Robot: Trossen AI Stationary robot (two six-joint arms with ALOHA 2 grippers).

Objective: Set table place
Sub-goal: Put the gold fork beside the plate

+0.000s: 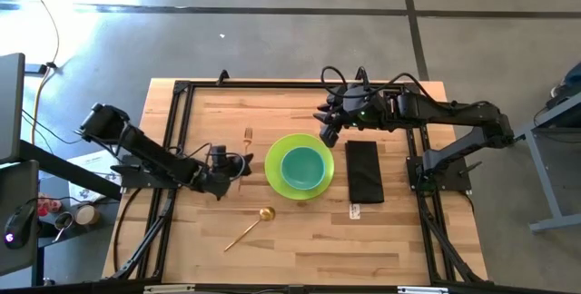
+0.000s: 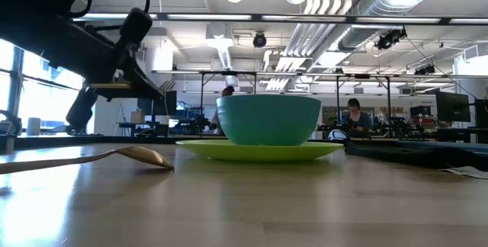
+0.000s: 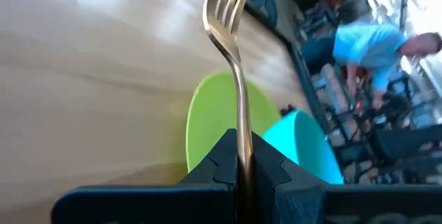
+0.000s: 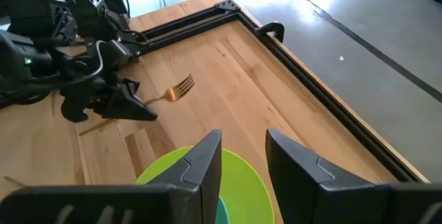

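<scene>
**Place setting partly laid, fork being brought in**

A workshop hall with ceiling ducts and seated people is showing beyond the table, the light butcher-block top inside its black rail frame, which is filling the middle of the high view. At its centre a lime-green plate is sitting with a teal bowl standing upright on it; nothing can be seen inside the bowl. A dark folded napkin is lying just beside the plate on the right arm's side, and a gold spoon is resting on the wood near the plate's front edge, at a slant.

The gold fork is the piece apparently not yet placed: the left gripper is clamping its handle between closed fingers, holding it beside the plate on the left arm's side, tines pointing toward the far edge. It is not touching the wood.

The right gripper is hovering over the plate's far rim, fingers parted and carrying nothing. By my reading, setting down the fork and perhaps squaring the spoon is what is remaining
</scene>
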